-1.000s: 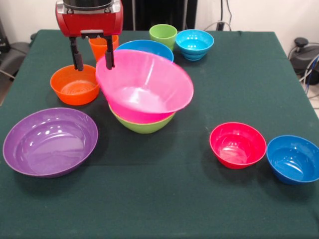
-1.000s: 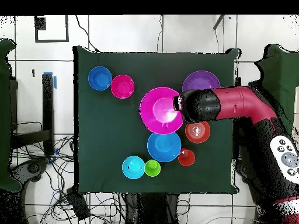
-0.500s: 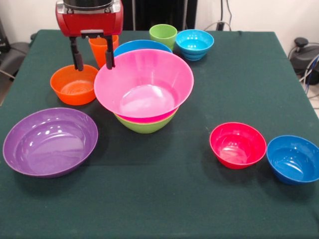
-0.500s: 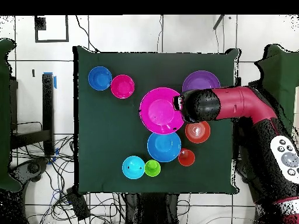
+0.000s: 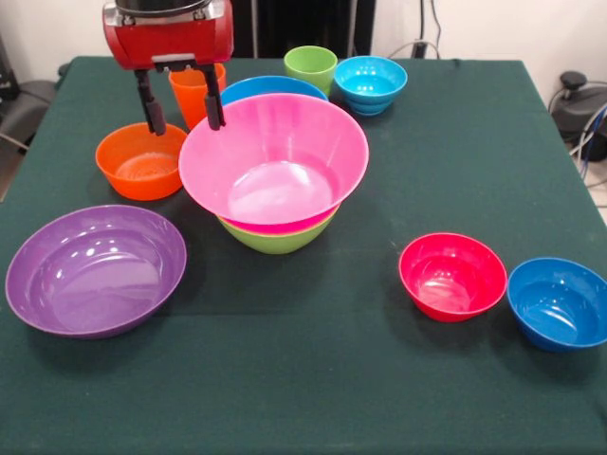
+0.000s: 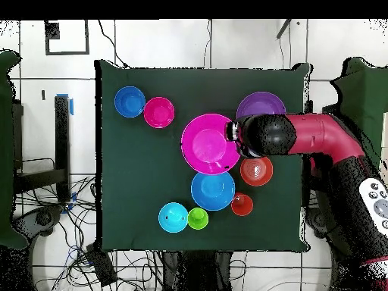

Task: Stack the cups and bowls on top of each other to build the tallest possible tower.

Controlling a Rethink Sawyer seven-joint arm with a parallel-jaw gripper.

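The huge pink bowl (image 5: 275, 161) sits level, nested in the large lime green bowl (image 5: 275, 239); in the overhead view the pink bowl (image 6: 210, 142) hides the lime one. My gripper (image 5: 180, 109) is open and empty, just above the pink bowl's left rim, with one finger (image 5: 214, 109) close over the rim. It also shows in the overhead view (image 6: 235, 140). Behind it stands the orange cup (image 5: 190, 87). The green cup (image 5: 310, 66) is at the back. The orange bowl (image 5: 142, 161) lies below the gripper's left finger.
The large blue bowl (image 5: 270, 87) is behind the pink one. A small blue bowl (image 5: 370, 83) is at the back right. The purple bowl (image 5: 95, 267) is front left. The red bowl (image 5: 452, 275) and another small blue bowl (image 5: 558, 301) are front right.
The pink bowl was tilted against my finger a second ago; it has dropped level into the lime green bowl. My gripper has shifted slightly and stayed open.
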